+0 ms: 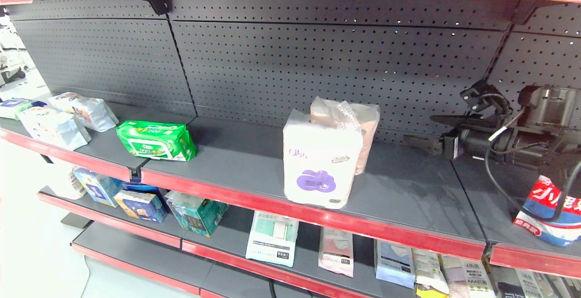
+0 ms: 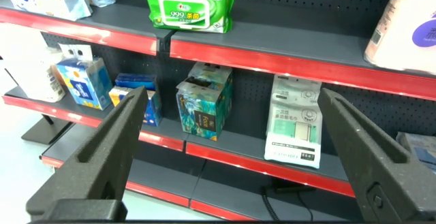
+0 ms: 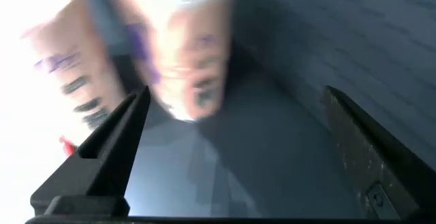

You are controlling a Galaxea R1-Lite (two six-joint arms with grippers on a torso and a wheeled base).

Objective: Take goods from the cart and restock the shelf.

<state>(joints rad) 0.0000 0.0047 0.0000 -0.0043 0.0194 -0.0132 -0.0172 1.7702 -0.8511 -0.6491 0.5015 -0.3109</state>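
Observation:
A white toilet-paper pack with a purple print [image 1: 321,159] stands upright near the front of the middle shelf [image 1: 408,189], and a pinkish pack [image 1: 363,121] stands right behind it. My right gripper [image 1: 418,128] hovers over the shelf to the right of the packs, open and empty, pointing toward them. In the right wrist view the packs [image 3: 184,47] appear blurred ahead of the open gripper [image 3: 236,94]. My left gripper [image 2: 233,94] is open and empty, facing the lower shelves below a green wipes pack [image 2: 189,5].
The green wipes pack [image 1: 156,140] and white bags [image 1: 54,125] lie further left on the shelf. A red, white and blue pack [image 1: 551,212] sits at the right under my arm. Boxes and pouches [image 1: 272,236] fill the lower shelves. Pegboard backs the shelf.

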